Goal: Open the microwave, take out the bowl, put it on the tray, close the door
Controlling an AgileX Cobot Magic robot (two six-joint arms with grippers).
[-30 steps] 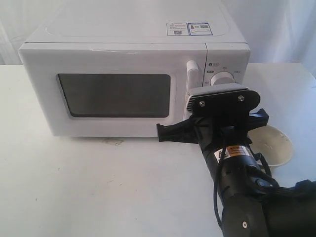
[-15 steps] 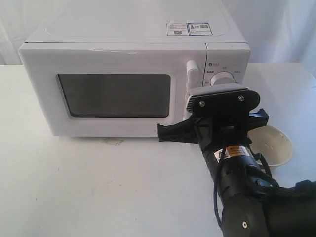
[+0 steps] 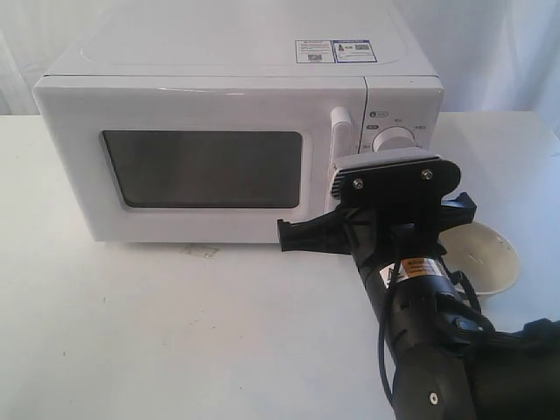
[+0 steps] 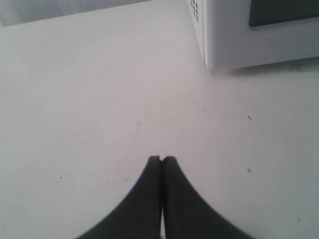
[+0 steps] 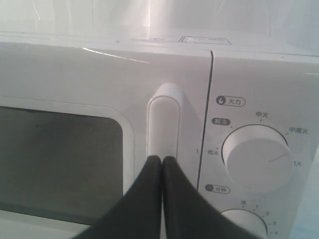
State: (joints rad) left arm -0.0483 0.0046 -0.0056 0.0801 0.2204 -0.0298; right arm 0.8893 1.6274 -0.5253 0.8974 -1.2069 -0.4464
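Microwave sits on the white worktop. The door is flush with the front, with its dark window facing the exterior camera. 2 stickers are on top of the housing.

Right gripper: jaws pressed together, nothing between them. In the right wrist view the tips line up with the middle of the vertical handle; contact cannot be told. The upper knob and the lower knob are on the panel beside the handle. In the exterior view the right arm's wrist mount hides the jaws and stands in front of the handle and knob panel.

Bowl: upright on the worktop, outside the microwave, just beside the right arm on its outer side and partly hidden by it.

Left gripper: jaws closed, empty, above bare worktop near a lower corner of the microwave. It does not appear in the exterior view.
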